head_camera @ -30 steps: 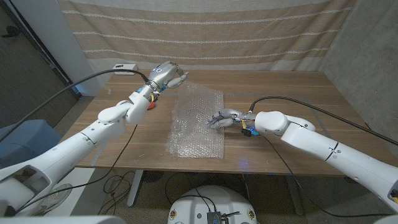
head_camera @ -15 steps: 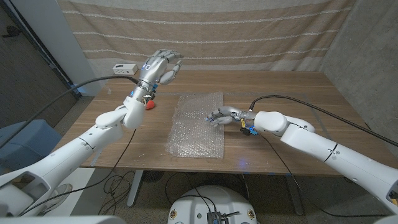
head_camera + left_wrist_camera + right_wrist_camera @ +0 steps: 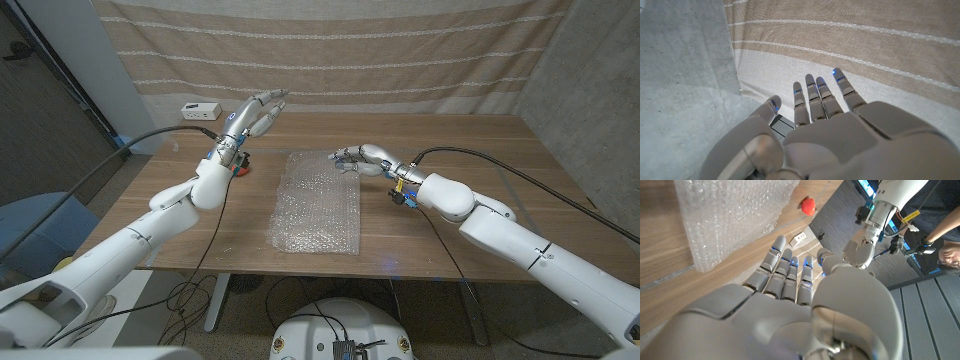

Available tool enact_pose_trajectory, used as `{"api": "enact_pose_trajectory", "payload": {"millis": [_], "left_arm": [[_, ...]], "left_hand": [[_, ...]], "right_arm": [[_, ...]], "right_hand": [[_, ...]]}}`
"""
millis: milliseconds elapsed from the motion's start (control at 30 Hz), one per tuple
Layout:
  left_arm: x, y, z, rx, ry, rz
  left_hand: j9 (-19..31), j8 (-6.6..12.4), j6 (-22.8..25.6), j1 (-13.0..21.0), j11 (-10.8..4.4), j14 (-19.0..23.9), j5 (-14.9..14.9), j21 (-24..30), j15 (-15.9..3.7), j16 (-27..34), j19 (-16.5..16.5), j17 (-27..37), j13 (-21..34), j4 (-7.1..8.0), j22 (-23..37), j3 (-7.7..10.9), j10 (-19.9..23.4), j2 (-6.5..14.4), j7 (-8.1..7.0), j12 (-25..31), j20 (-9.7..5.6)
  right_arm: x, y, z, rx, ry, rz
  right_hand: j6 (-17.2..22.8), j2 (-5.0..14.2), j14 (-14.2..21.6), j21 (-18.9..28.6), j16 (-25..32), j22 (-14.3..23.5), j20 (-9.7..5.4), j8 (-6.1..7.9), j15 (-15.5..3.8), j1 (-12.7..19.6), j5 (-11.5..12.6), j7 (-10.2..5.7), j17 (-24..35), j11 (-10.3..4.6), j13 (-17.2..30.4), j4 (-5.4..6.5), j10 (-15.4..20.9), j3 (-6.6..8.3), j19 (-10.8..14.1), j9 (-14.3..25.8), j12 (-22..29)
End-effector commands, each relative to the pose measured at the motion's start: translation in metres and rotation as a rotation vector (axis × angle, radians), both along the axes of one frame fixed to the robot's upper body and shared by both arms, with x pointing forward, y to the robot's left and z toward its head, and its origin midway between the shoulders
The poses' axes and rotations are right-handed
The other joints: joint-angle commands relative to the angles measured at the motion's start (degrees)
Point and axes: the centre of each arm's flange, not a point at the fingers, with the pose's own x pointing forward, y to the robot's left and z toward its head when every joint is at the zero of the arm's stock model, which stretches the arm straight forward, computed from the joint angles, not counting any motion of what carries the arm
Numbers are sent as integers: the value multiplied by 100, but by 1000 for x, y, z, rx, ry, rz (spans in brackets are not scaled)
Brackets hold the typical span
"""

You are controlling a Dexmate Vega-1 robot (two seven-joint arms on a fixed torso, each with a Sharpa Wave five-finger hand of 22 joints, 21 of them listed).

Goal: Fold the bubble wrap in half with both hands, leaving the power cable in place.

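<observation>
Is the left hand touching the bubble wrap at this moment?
Apart. In the head view the left hand is raised, open, beyond the table's far-left part, with bare wood between it and the bubble wrap.

Even, soft indoor light — frames sharp, wide-angle bending at head-view edges.

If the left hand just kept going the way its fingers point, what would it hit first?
Most likely the striped curtain behind the table. The left hand is raised, holding nothing, its fingers stretched toward that fabric. Nothing shows between them, though how far off the curtain hangs is unclear.
</observation>
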Motion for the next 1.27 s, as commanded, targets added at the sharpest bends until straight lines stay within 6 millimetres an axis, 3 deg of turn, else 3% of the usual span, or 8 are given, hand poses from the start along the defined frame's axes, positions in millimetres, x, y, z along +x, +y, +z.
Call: {"api": "enact_pose_trajectory", "payload": {"millis": [33,100,433,667,733,1067,1267], "left_arm": [[21,25,-22,-176,223,-216],[24,27,-25,-199,255,-251],[39,35,-44,-321,373,-407],[51,42,-52,-395,460,-502],[54,45,-56,-424,485,-531],[69,60,-74,-567,575,-572],[85,64,-89,-648,675,-531]], "left_hand": [[-59,-26,-212,-70,25,-154,-29,-53,32,-24,-104,-34,-68,80,-35,17,-171,17,-9,-82,-6],[-87,-36,-330,-92,14,-208,-37,-71,56,-26,-144,-49,-102,95,-57,17,-260,12,-32,-117,-15],[-186,-35,-766,-156,26,-610,-58,-165,94,-68,-334,-111,-264,106,-155,20,-653,-13,-51,-206,-182],[-228,-37,-1051,-229,-124,-857,-58,-231,88,-69,-455,-125,-380,129,-214,-21,-967,-51,-32,-238,-237],[-238,-36,-1135,-252,-222,-918,-54,-254,92,-65,-494,-127,-416,140,-230,-33,-1057,-57,-27,-239,-270],[-264,-53,-1591,-358,-267,-1256,-36,-354,76,-77,-675,-133,-532,193,-280,-103,-1405,-82,-13,-240,-353],[-269,-57,-1784,-429,-278,-1397,-33,-394,97,-73,-744,-127,-566,232,-291,-158,-1579,-113,-6,-243,-336]], "right_arm": [[-4,-33,22,274,-93,43],[-2,-40,22,313,-99,39],[12,-70,25,490,-89,57],[22,-98,29,638,-71,65],[25,-106,30,686,-69,58],[45,-139,29,829,-47,17],[47,-139,30,862,-58,46]], "right_hand": [[-100,-5,-27,-53,17,17,-28,-31,32,-187,-47,-33,0,29,6,112,-28,-48,-31,6,-7],[-149,-9,-59,-84,15,18,-20,-31,57,-332,-69,-28,-10,57,4,177,-45,-98,-40,5,-13],[-259,-60,-152,-154,-8,14,16,-33,120,-628,-102,-21,-46,99,-2,287,-149,-205,-46,1,-43],[-273,-127,-112,-193,15,12,44,-10,155,-872,-109,24,-80,151,-7,373,-113,-308,4,-1,-19],[-265,-140,-99,-197,19,11,49,-3,166,-914,-107,53,-89,165,-8,384,-103,-324,24,-2,-14],[-182,-205,-43,-220,31,9,40,35,185,-1046,-88,129,-138,200,-13,393,-32,-365,114,-11,11],[-160,-205,-39,-241,27,8,30,43,185,-1083,-77,176,-159,206,-15,389,-20,-362,129,-15,12]]}}
